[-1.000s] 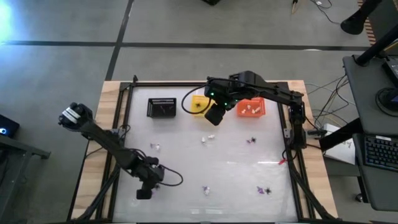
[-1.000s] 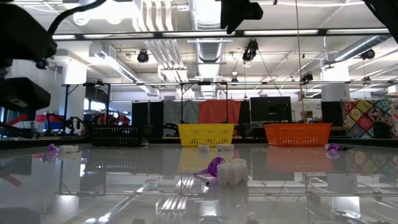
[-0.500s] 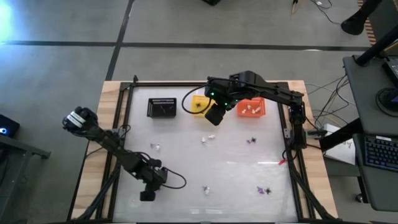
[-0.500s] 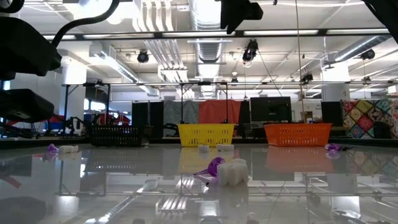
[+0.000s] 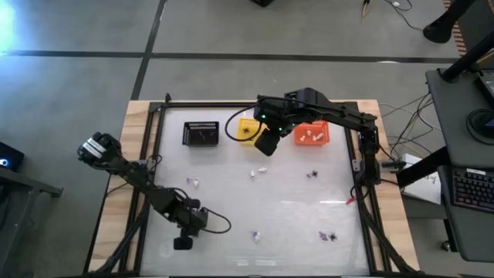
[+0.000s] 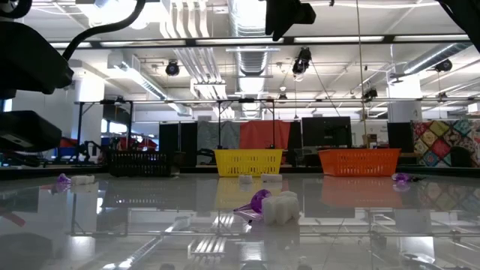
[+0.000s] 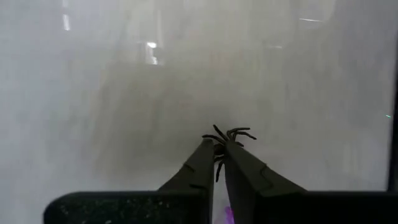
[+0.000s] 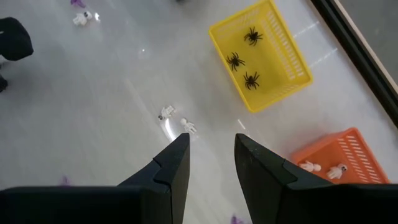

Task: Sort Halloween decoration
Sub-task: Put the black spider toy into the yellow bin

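In the left wrist view a small black spider [image 7: 227, 135] shows at the tips of my left gripper [image 7: 219, 147], which is shut on it. That gripper [image 5: 183, 242] is low over the white table's near left part. My right gripper [image 5: 263, 144] hangs open high over the far middle and holds nothing [image 8: 211, 155]. Below it stand a yellow basket [image 8: 281, 74] holding three black spiders and an orange basket [image 8: 348, 163] holding white figures. Loose purple and white trinkets [image 5: 255, 173] lie on the table. My left gripper pinches the spider's body [image 7: 219, 144] between its two fingertips. Its legs [image 7: 239, 132] spread out past the tips. The fingers slant steeply down at it from above. I cannot tell whether the spider is on the table or just clear of it.
A black basket [image 5: 201, 133] stands at the far left beside the yellow basket [image 5: 248, 127] and the orange one [image 5: 311, 133]. More trinkets lie at the left [image 5: 193, 182], right [image 5: 312, 174], near middle [image 5: 255, 235] and near right [image 5: 328, 235]. A black frame [image 5: 152, 154] rims the table.
My left arm has sunk a little toward the table and its gripper has shifted slightly toward the near edge, and is still moving. My right arm has not moved.
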Available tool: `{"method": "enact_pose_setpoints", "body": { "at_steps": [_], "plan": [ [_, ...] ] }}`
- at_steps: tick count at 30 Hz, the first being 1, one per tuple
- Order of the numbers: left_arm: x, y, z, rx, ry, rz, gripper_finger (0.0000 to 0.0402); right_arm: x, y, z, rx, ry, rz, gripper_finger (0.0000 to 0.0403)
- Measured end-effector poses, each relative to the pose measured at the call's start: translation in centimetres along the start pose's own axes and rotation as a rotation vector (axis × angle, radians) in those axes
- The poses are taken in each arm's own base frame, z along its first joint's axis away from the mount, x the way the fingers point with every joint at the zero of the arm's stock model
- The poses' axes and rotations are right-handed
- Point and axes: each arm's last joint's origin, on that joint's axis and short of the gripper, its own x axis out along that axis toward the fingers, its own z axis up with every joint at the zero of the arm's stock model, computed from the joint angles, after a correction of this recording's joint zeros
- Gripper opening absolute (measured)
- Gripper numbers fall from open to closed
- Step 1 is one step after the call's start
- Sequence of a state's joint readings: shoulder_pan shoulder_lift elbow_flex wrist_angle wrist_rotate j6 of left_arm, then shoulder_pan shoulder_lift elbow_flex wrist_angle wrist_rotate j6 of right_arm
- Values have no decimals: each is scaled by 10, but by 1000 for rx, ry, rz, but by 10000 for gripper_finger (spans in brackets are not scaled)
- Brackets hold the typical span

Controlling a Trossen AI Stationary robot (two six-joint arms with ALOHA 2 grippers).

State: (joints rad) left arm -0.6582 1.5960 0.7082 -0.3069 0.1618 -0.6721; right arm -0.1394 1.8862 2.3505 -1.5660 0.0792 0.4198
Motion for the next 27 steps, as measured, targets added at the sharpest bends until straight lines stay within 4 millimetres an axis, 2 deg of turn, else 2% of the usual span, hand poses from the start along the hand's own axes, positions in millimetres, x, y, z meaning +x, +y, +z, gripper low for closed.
{"method": "enact_pose_setpoints", "body": {
  "at_steps": [7,21,27],
  "plan": [
    [-2,0,1,-3,3,-32,1,0,0,0,-1,0,0,118],
    [-29,-1,5,-28,-61,-96,1,0,0,0,-7,-1,0,118],
    [-34,-4,4,-53,-29,-168,1,0,0,0,-19,-1,0,118]
  ]
}}
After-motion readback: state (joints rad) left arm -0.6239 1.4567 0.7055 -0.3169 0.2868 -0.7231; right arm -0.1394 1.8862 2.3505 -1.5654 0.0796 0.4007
